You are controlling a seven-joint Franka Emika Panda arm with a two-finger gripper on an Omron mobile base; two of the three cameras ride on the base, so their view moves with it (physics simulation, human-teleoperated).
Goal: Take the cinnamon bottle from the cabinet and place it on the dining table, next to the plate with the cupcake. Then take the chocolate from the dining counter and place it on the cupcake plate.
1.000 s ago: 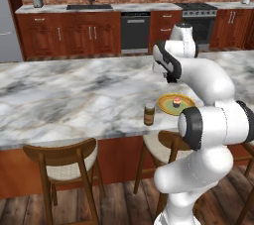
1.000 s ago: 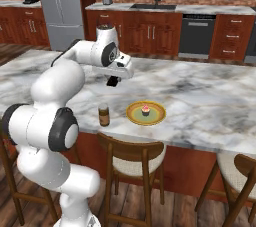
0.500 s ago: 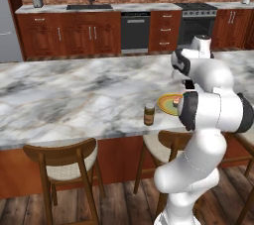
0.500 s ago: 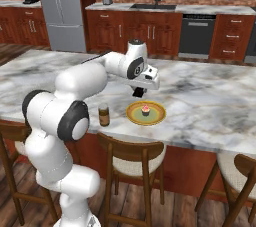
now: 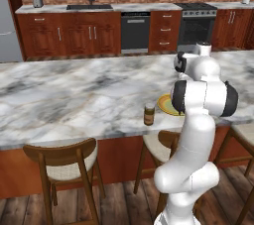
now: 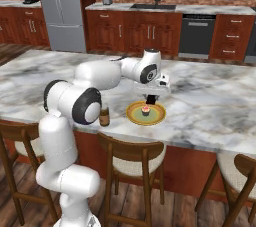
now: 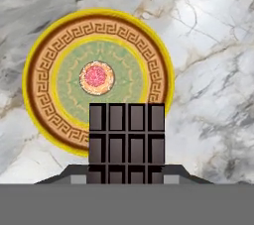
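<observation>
The yellow-rimmed patterned plate (image 7: 44, 70) lies on the marble dining counter with the small pink-topped cupcake (image 7: 96, 78) at its middle. My gripper (image 7: 127, 177) is shut on the dark chocolate (image 7: 127, 140) bar, which hangs above the plate's near edge, beside the cupcake. From the right base view the gripper (image 6: 151, 99) points down just behind the plate (image 6: 135, 117) and cupcake (image 6: 145, 109). The brown cinnamon bottle (image 6: 104, 116) stands upright left of the plate, a short gap away. In the left base view the bottle (image 5: 149, 114) stands beside the plate (image 5: 164, 104), which my arm partly hides.
Wooden stools (image 6: 131, 163) line the counter's near edge (image 6: 190, 143). The marble top (image 5: 74, 95) stretches far to the left. Cabinets, a sink (image 5: 89, 7) and a stove (image 5: 197, 7) run along the back wall.
My arm has swung to the right across the counter, carrying the chocolate from behind the bottle to above the cupcake plate. Bottle, plate and cupcake have not moved.
</observation>
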